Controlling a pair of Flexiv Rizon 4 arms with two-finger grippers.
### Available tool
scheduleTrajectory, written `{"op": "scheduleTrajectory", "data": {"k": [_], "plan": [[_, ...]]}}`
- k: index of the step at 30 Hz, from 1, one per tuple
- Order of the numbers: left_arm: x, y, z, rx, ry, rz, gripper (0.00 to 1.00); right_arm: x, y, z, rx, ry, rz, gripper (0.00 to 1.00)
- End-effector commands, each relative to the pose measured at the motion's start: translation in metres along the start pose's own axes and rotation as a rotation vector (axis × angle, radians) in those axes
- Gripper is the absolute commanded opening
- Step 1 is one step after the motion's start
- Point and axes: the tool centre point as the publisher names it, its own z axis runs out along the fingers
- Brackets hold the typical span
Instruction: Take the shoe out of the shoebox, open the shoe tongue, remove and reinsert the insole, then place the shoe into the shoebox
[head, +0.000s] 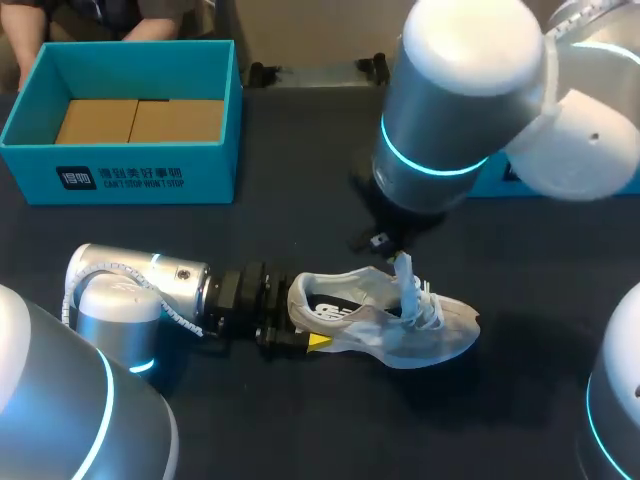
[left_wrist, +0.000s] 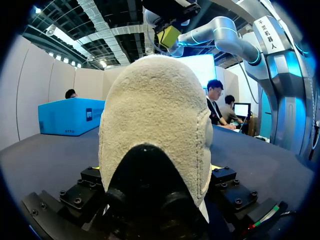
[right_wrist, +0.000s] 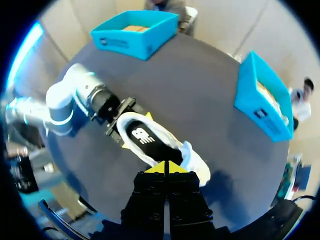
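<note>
One shoe (head: 385, 320) sits in the middle of the frame. There are two blue boxes: the shoebox (head: 140, 175) at the upper left and a second blue box (right_wrist: 262, 102), well apart. Two robot arms show, the left arm (head: 140, 290) and the right arm (head: 450, 120). There is one dark counter (head: 300, 420).

The shoe (head: 385, 320) is laid on the table (head: 300, 210), with its toe turned to the right. The shoebox (head: 125, 120) is set behind the shoe and to its left, well apart from it. Cardboard (head: 140, 120) is laid inside that box. A second box (right_wrist: 262, 97) is set behind the shoe and to its right. The shoe's heel is gripped from both sides by the left gripper (head: 305, 318), just left of the shoe. The tongue (head: 407, 285) is pinched by the right gripper (right_wrist: 166, 167), just above the shoe.
</note>
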Motion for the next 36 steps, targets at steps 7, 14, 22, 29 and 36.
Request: {"op": "scheduleTrajectory", "data": {"k": [7,14,22,29,36], "plan": [[-0.001,0.003,-0.001,-0.002,-0.001,0.0,0.0,0.005,0.02,0.014,0.121,0.029,-0.166,0.0],[-0.001,0.003,-0.001,-0.002,-0.001,0.0,0.0,0.017,0.021,0.02,0.084,0.02,-0.243,0.0],[-0.001,0.003,-0.001,-0.002,-0.001,0.0,0.0,0.033,0.017,0.031,0.053,-0.017,-0.462,0.0],[-0.001,0.003,-0.001,-0.002,-0.001,0.0,0.0,0.033,0.017,0.031,0.053,-0.017,-0.462,0.0],[-0.001,0.003,-0.001,-0.002,-0.001,0.0,0.0,0.049,0.022,0.046,0.011,-0.031,-0.631,0.0]]}}
